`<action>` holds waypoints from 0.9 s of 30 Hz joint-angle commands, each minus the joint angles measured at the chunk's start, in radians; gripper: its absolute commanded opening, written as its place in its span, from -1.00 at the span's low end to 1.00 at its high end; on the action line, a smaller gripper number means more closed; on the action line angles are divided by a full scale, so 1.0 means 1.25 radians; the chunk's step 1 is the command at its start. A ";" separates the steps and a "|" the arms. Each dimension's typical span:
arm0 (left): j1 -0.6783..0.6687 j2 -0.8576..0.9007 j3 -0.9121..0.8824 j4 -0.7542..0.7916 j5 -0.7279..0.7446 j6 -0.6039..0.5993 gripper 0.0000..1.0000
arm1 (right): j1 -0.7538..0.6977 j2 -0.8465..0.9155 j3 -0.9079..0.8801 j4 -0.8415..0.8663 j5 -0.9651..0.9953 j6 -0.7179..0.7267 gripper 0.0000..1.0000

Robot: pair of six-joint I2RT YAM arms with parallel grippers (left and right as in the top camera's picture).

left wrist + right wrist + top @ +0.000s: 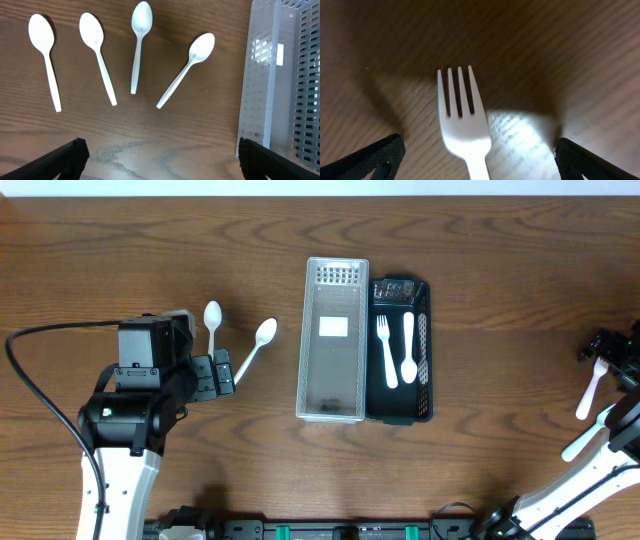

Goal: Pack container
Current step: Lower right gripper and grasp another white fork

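A clear slotted container [333, 340] lies mid-table, with a black slotted tray [424, 350] against its right side. Inside the black tray are a white fork [385, 350] and a white spoon [408, 345]. My left gripper [225, 372] hovers open left of the container, beside two white spoons [212, 320] [255, 345]. The left wrist view shows several white spoons [139, 45] fanned on the wood beyond the open left gripper [162, 160], with the container's wall [260, 85] at the right. At the far right, my right gripper [600, 350] stands open over a white fork [462, 120], which lies between the fingers.
The wooden table [480, 250] runs to the frame's edges. A black cable [40, 380] loops beside the left arm. The right arm's white link [590, 445] sits at the table's right edge.
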 commanded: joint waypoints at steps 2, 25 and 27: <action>-0.002 0.002 0.011 0.000 -0.009 0.013 0.96 | 0.011 0.041 0.000 0.006 -0.023 -0.016 0.94; -0.002 0.002 0.011 0.000 -0.009 0.013 0.96 | 0.014 0.056 0.000 0.031 -0.037 0.012 -0.40; -0.002 0.002 0.011 0.000 -0.009 0.013 0.96 | 0.017 0.056 0.000 0.034 -0.037 0.012 -0.53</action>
